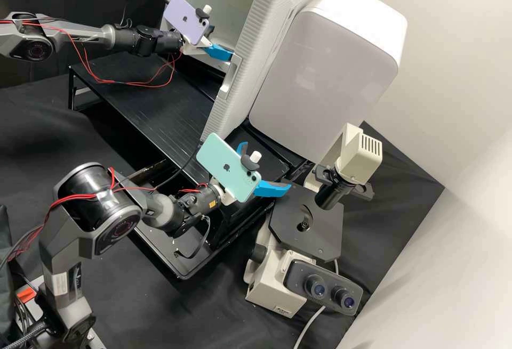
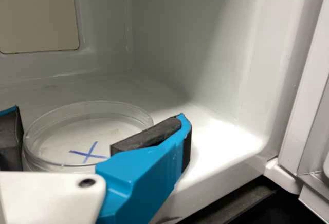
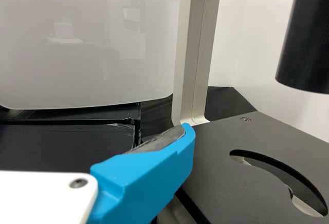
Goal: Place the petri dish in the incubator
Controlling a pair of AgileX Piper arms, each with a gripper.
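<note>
A clear petri dish (image 2: 77,136) with a blue cross showing through it rests on the white floor of the incubator (image 2: 226,131) chamber. My left gripper (image 2: 92,126) reaches into the chamber with a finger against each side of the dish, shut on it. In the high view the left gripper (image 1: 220,53) is at the opening of the white incubator (image 1: 266,29). My right gripper (image 1: 266,178) hangs open and empty by the microscope stage, in front of the large white front of a separate closed box beside the incubator. One blue finger (image 3: 154,167) of it shows in the right wrist view.
A grey-white microscope (image 1: 288,279) stands at the front right, its black stage (image 3: 247,162) just beside the right gripper. A black raised shelf (image 1: 149,109) carries the incubator. Dark cloth covers the bench; a white wall closes the right side.
</note>
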